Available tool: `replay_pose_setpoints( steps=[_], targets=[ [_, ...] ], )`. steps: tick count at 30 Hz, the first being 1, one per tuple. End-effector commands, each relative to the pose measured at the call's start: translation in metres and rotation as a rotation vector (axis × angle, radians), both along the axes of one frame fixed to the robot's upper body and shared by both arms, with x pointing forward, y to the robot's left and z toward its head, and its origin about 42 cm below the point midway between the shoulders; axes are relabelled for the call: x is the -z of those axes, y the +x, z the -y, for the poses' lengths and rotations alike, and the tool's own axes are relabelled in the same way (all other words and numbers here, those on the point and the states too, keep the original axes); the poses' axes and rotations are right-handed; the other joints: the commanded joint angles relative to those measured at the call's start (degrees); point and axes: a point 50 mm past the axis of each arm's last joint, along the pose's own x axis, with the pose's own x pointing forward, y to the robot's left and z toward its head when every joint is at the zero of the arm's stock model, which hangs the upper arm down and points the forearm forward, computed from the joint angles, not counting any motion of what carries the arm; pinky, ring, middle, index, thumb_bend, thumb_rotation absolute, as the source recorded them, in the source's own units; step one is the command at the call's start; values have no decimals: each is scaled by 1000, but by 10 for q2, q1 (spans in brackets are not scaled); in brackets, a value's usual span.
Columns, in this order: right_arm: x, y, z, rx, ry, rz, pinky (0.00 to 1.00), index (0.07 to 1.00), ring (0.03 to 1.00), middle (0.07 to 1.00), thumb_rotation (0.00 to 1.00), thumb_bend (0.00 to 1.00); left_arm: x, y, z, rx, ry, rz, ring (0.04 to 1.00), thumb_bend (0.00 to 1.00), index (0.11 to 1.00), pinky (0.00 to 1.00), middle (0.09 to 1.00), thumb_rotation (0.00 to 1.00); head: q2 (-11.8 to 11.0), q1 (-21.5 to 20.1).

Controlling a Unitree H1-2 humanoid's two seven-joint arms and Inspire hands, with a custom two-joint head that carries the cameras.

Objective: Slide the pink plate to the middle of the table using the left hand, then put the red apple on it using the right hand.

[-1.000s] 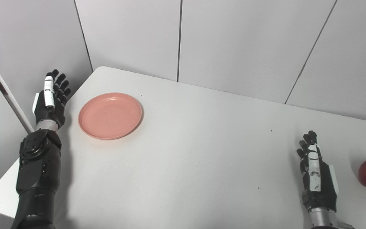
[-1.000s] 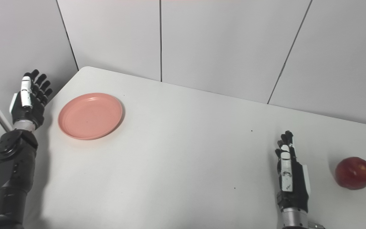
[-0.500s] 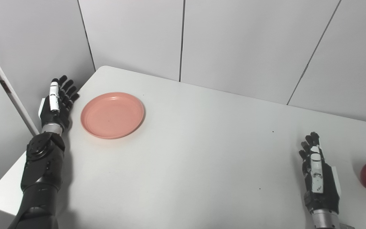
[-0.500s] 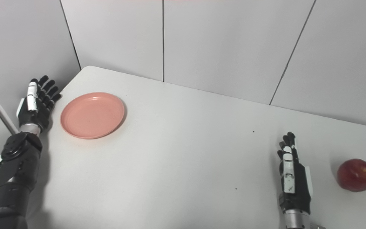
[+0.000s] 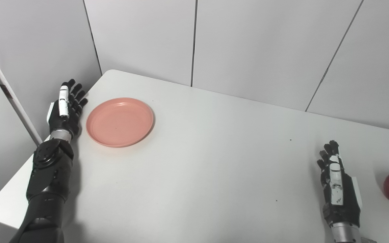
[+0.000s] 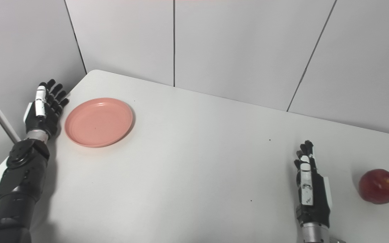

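The pink plate (image 5: 120,122) lies flat near the table's far left corner, with nothing on it. My left hand (image 5: 65,109) stands open just left of the plate at the table's left edge, fingers straight and apart, a small gap between it and the rim. The red apple (image 6: 379,186) rests on the table at the right side. My right hand (image 6: 309,190) is open, fingers extended, to the left of the apple and clearly apart from it.
The white table (image 5: 201,158) ends at a rounded far-left corner and a left edge close beside my left arm. Grey wall panels (image 5: 255,47) stand right behind the table. A white slanted bar (image 5: 8,94) leans at the far left.
My left hand has moved right to the table's left edge, closing most of the gap to the plate. The camera shifted slightly. Right hand, plate and apple stayed put.
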Motion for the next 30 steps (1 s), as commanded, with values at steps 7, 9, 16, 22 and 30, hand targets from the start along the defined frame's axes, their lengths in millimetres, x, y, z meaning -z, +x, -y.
replay_pose_setpoints(
  steps=[7, 9, 16, 22, 30],
  targets=[
    [-14, 6, -1, -1, 2, 56, 1000, 995, 984, 988, 1000, 187, -3, 14, 16, 56, 8, -6, 946, 381, 932, 956, 942, 1000, -1, -1],
    [-14, 6, -1, -2, 3, 56, 1000, 999, 987, 991, 1000, 185, -1, 16, 20, 79, 9, -6, 948, 412, 933, 963, 945, 1000, -1, -2],
    [-15, 5, -2, 5, -2, 53, 1000, 995, 983, 985, 1000, 198, 4, 23, 35, 120, 24, -7, 913, 385, 903, 914, 911, 1000, 0, -3],
    [-15, 5, -2, 2, -2, 46, 1000, 993, 988, 984, 1000, 208, 2, 27, 55, 180, 6, -18, 915, 366, 906, 917, 916, 1000, 0, -3],
    [-15, 5, -4, 4, -2, 49, 1000, 997, 988, 986, 1000, 197, -6, 25, 88, 249, 19, -25, 905, 328, 898, 902, 908, 1000, 1, -7]
  ],
)
